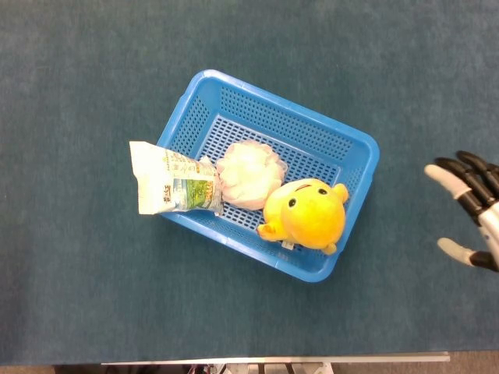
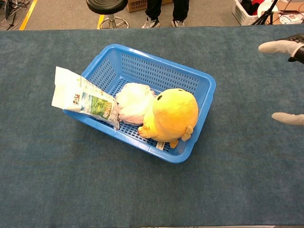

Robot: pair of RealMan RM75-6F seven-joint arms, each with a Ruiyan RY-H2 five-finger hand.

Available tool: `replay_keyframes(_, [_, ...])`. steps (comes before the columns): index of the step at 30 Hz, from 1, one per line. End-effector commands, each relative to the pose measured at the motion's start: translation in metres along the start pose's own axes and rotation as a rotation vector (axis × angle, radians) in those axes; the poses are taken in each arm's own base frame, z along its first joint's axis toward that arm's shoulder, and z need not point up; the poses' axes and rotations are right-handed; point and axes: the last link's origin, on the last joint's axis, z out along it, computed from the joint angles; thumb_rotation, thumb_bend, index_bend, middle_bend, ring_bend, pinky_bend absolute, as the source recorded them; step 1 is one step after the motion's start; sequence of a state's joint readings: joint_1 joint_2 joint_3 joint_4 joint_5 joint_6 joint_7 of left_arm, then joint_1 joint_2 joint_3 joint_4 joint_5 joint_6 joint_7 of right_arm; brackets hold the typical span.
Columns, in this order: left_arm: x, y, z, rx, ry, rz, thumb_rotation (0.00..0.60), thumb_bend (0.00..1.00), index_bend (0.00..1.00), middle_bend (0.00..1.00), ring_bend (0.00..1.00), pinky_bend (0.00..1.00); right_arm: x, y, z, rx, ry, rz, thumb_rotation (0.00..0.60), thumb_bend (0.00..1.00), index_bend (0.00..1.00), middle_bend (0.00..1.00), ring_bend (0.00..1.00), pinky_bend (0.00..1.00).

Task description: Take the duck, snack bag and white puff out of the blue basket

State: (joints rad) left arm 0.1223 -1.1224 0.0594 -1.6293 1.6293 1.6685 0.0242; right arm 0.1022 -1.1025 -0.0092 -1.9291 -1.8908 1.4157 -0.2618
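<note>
A blue basket (image 1: 355,139) (image 2: 204,80) stands mid-table. Inside it at the near right sits a yellow plush duck (image 1: 306,214) (image 2: 173,114). The white puff (image 1: 248,174) (image 2: 133,101) lies beside the duck, toward the left. A snack bag (image 1: 170,181) (image 2: 81,97) leans over the basket's left rim, half outside. My right hand (image 1: 472,206) (image 2: 288,81) enters at the right edge, fingers spread and empty, well apart from the basket. The left hand does not show in either view.
The blue-grey cloth table (image 1: 78,296) (image 2: 71,190) spreads around the basket. Beyond its far edge are a stool (image 2: 107,5), a person's feet (image 2: 164,19) and boxes on the floor.
</note>
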Motion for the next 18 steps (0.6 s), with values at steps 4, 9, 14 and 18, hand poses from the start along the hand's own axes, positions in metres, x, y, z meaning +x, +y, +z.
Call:
replay_keyframes(4, [-0.001, -0.003, -0.001, 0.006, -0.002, -0.006, 0.600, 0.31, 0.40, 0.29, 0.23, 0.39, -0.003, -0.008, 0.010, 0.039, -0.032, -0.010, 0.600, 0.00, 0.16, 0.19, 0.16, 0.31])
replay_keyframes(9, [-0.002, -0.004, -0.001, 0.009, -0.005, -0.009, 0.600, 0.31, 0.40, 0.29, 0.23, 0.39, -0.006, -0.012, 0.014, 0.064, -0.085, -0.018, 0.600, 0.00, 0.13, 0.10, 0.13, 0.32])
replay_keyframes(14, [-0.002, -0.003, -0.001, 0.004, -0.007, -0.009, 0.600, 0.31, 0.40, 0.29, 0.23, 0.39, -0.007, -0.020, 0.027, 0.114, -0.101, -0.040, 0.600, 0.00, 0.10, 0.03, 0.06, 0.30])
replay_keyframes(18, [-0.002, -0.003, -0.001, 0.004, -0.008, -0.011, 0.600, 0.31, 0.40, 0.29, 0.23, 0.39, -0.011, -0.028, 0.041, 0.154, -0.107, -0.049, 0.600, 0.00, 0.08, 0.02, 0.03, 0.27])
